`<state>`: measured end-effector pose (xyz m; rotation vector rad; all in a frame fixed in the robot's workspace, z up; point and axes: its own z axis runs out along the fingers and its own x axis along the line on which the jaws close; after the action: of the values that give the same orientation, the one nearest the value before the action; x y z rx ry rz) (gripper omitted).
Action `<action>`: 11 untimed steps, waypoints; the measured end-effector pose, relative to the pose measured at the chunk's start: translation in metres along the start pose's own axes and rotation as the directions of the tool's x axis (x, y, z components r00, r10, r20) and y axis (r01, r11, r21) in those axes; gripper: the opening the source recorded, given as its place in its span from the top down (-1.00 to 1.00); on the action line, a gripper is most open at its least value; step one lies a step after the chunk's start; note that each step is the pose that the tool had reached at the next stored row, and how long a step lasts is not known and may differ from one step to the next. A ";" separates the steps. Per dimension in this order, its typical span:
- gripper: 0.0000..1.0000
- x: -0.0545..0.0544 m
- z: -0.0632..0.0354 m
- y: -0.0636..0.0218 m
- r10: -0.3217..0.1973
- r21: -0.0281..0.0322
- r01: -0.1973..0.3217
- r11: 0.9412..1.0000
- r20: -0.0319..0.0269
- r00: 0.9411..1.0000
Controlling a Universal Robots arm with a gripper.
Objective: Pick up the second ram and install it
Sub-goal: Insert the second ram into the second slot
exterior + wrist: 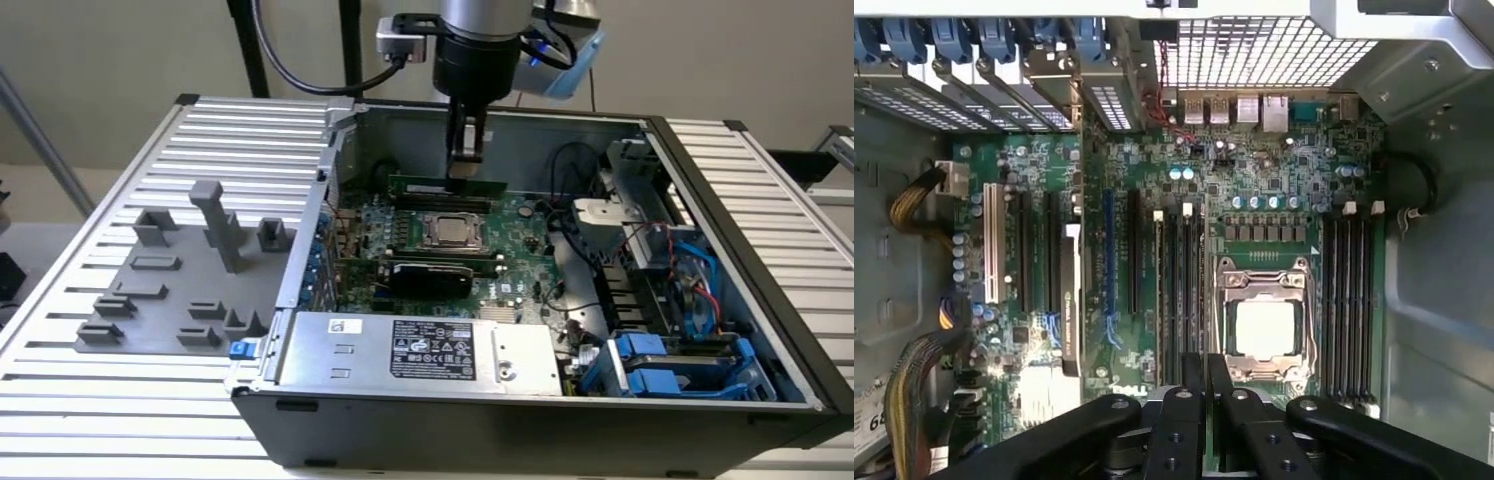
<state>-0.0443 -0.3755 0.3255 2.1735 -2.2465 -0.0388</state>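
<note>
End effector directly atop second ram

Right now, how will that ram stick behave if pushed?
The second ram is a thin board on edge: probably stiff and light, but likely to tip sideways. The hand grips near its middle, so pressure should spread evenly.

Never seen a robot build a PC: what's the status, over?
Gripper shut on ram. Ram at slots beside CPU; seating unclear. Cables lie well aside.
</note>
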 end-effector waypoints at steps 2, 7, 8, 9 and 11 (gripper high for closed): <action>1.00 0.001 0.0036 -0.0008 0.000 0.000 0.000 1.000 0.000 1.000; 1.00 0.003 0.0127 -0.0048 0.000 0.000 0.000 1.000 0.000 1.000; 1.00 0.003 0.0144 -0.0057 0.000 0.000 0.000 1.000 0.000 1.000; 1.00 0.003 0.0163 -0.0066 0.000 0.000 0.000 1.000 0.000 1.000; 1.00 0.004 0.0197 -0.0080 0.000 0.000 0.000 1.000 0.000 1.000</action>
<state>-0.0370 -0.3799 0.3056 2.1736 -2.2465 -0.0388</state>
